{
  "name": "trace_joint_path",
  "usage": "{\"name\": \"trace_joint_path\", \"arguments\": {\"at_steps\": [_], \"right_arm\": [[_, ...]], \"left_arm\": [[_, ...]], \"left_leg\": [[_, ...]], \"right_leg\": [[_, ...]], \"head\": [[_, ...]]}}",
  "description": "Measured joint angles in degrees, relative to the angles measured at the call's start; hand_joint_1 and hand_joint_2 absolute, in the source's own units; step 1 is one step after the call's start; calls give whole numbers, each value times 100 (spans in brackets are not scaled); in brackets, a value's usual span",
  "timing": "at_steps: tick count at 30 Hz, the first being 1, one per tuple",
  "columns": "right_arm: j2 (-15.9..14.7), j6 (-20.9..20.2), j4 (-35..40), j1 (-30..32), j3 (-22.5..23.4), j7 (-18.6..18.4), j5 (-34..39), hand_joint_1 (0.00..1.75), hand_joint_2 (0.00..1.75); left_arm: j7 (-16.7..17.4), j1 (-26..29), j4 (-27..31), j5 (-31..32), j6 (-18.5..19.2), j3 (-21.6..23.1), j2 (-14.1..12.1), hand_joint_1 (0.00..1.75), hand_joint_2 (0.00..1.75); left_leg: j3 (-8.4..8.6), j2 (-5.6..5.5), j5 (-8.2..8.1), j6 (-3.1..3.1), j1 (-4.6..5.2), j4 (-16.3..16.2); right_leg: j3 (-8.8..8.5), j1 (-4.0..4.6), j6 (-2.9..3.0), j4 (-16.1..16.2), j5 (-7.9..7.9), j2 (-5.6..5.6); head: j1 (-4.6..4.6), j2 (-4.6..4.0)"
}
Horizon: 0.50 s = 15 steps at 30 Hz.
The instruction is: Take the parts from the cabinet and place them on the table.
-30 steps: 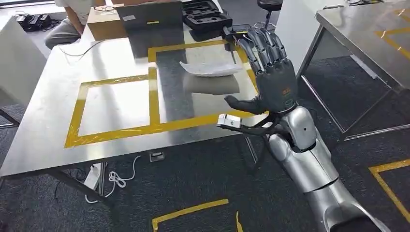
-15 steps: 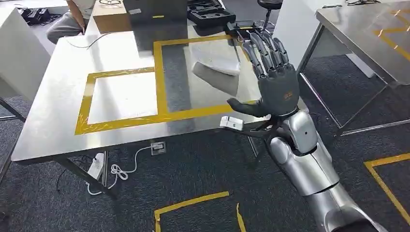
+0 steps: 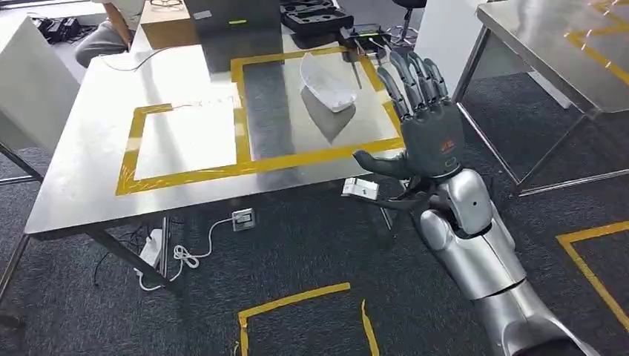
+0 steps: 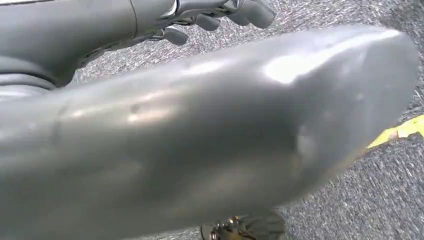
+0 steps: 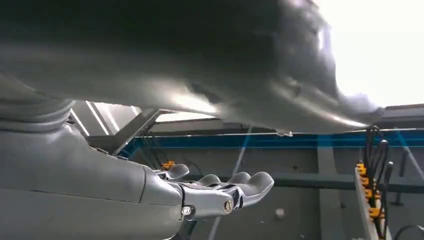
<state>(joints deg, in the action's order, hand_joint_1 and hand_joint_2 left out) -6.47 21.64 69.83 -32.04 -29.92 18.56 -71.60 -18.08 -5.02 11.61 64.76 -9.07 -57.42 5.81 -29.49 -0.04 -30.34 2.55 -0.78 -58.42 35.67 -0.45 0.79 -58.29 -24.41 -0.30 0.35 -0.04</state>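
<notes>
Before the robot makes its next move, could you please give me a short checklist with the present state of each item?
1. Part delivered: the white crinkled plastic part lies on the shiny steel table: ok.
2. Part inside the yellow tape rectangle, in its right-hand box: ok.
3. Right hand empty, fingers spread and raised by the table's near right corner: ok.
4. Right hand apart from the part: ok.
5. Left hand empty: cannot tell; its wrist view shows fingertips over the carpet, not the palm.
6. Cabinet for the next part within sight: cannot tell.

small orange mark on right hand, possibly lettering, unreadable
</notes>
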Motion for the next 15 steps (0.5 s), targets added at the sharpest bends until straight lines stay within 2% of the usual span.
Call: {"name": "trace_joint_path", "arguments": {"at_steps": [1, 2, 4, 5, 6, 8, 9, 10, 11, 12, 13, 14, 15], "right_arm": [[-15, -11, 0, -14, 13, 4, 0, 0, 0], [-20, -15, 0, -22, 13, 20, 2, 0, 0], [-35, -159, -4, -36, 15, -8, 0, 0, 0], [-44, -307, -20, -46, 15, -77, -22, 0, 0], [-52, -444, -39, -73, 15, -156, -57, 0, 0], [-59, -642, -131, -159, 13, -338, -87, 0, 0], [-61, -693, -190, -181, 13, -387, -87, 0, 0], [-63, -724, -247, -189, 13, -409, -87, 0, 0], [-66, -726, -300, -190, 13, -422, -87, 0, 0], [-66, -726, -336, -198, 13, -435, -87, 0, 0], [-66, -726, -356, -213, 13, -444, -87, 0, 0], [-66, -726, -372, -241, 13, -450, -87, 0, 0], [-66, -726, -385, -276, 15, -450, -87, 0, 0]], "left_arm": [[-15, 3, 2, 0, 0, 0, 2, 0, 0], [-15, 4, 2, -2, 0, 0, 4, 0, 0], [-11, 4, 0, -2, 0, 0, 9, 0, 0], [-6, 3, 0, -2, 0, 0, 24, 0, 0], [-2, 0, 2, -2, 0, -2, 28, 0, 0], [-4, 10, 2, -4, 0, -4, 26, 0, 0], [-4, 15, 2, -7, 0, -7, 24, 0, 0], [-6, 17, 2, -7, 0, -9, 22, 0, 0], [-6, 22, 2, -7, 0, -11, 22, 0, 0], [-6, 27, 2, -7, 2, -20, 22, 0, 0], [-6, 29, 2, -7, 2, -24, 22, 0, 0], [-6, 28, 2, -7, 2, -26, 24, 0, 0], [-6, 29, 2, -7, 2, -26, 28, 0, 0]], "left_leg": [[-29, -41, 112, -91, 35, -56], [-62, -35, 90, -118, 32, -20], [-105, -38, 130, -219, 43, -30], [-143, -16, 188, -297, 8, 7], [-172, -13, 226, -334, 9, 9], [-284, -1, 309, -379, 13, 4], [-335, 1, 345, -386, 19, -3], [-388, 0, 377, -385, 23, -13], [-438, -2, 405, -384, 25, -28], [-483, -8, 429, -375, 28, -46], [-512, -14, 444, -364, 31, -61], [-530, -19, 458, -349, 33, -75], [-543, -17, 473, -327, 31, -82]], "right_leg": [[20, 5, -44, -5, 30, 0], [26, 7, -78, -19, 53, 4], [43, 4, -156, 8, 115, 14], [79, -12, -184, -21, 96, 14], [143, -15, -212, -170, -108, 18], [444, -20, -260, -985, -711, 23], [590, -19, -271, -1430, -920, 23], [674, -18, -271, -1749, -1019, 24], [637, -17, -263, -1798, -979, 24], [437, -15, -242, -1537, -822, 24], [135, -10, -213, -1090, -628, 24], [-232, 2, -170, -497, -435, 28], [-473, 26, -115, -38, -471, 34]], "head": [[11, 0], [0, 0], [2, 0], [7, 0], [11, 0], [24, 0], [26, 0], [26, 0], [28, 0], [26, 0], [28, 0], [28, 0], [28, 0]]}}
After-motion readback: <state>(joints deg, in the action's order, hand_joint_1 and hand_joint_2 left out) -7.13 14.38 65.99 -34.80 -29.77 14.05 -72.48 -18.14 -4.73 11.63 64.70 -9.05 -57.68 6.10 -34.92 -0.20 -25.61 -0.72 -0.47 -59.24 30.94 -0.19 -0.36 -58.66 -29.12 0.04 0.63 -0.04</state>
